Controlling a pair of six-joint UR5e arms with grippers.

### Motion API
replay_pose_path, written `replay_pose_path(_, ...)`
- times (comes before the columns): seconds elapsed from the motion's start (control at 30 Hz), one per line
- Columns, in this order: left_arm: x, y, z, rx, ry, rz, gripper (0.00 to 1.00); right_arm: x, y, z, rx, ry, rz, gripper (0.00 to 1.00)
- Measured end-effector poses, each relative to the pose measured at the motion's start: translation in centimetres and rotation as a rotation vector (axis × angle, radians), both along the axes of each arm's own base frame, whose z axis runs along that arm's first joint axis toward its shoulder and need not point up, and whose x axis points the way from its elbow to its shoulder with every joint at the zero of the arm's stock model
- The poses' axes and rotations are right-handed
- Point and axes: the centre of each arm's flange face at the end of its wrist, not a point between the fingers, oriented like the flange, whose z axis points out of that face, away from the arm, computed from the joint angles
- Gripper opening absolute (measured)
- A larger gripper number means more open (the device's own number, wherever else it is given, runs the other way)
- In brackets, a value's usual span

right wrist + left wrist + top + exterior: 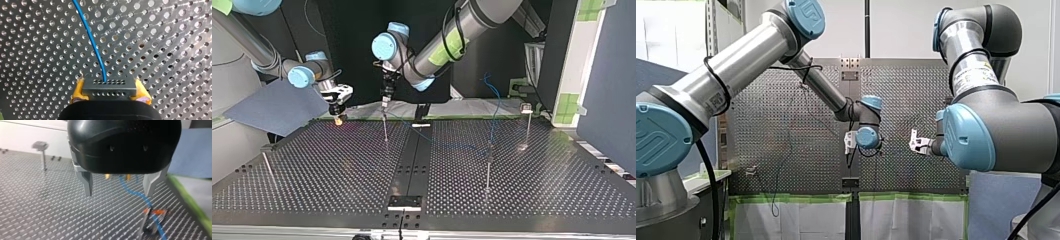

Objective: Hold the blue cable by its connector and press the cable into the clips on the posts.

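Observation:
My right gripper [110, 93] has its yellow pads [78, 92] shut on a dark connector block [110, 87]. The thin blue cable [92, 42] leaves the block and runs ahead over the perforated table. In the top view this right gripper [339, 118] hangs low near the table's far edge at the left. My left gripper [118, 193] is open, nothing between its metal fingers [86, 183]. Ahead of and below it, the blue cable [132, 192] passes a post's clip [152, 218] with orange parts. In the top view my left gripper [384, 101] hovers just over a slim post [385, 131].
More posts stand on the table: one mid-right [488, 167], one far right with a clip head [526, 110], one at the left edge [268, 167]. The cable [496, 107] rises in a loop behind the far edge. A blue sheet [277, 107] lies at the left.

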Motion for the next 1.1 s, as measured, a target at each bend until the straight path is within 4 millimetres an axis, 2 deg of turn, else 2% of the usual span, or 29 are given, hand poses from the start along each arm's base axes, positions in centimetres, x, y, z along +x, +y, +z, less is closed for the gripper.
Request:
replay_pose_path(0.17, 0.6, 1.9, 1.7, -0.037, -0.024, 0.036, 1.00, 0.0, 0.0, 0.0, -0.001, 0.002, 0.001, 0.00)
replay_pose_path(1.1, -6.7, 8.4, 8.0, -0.065, -0.020, 0.084, 1.00, 0.0, 0.0, 0.0, -0.002, 0.005, 0.001, 0.00)
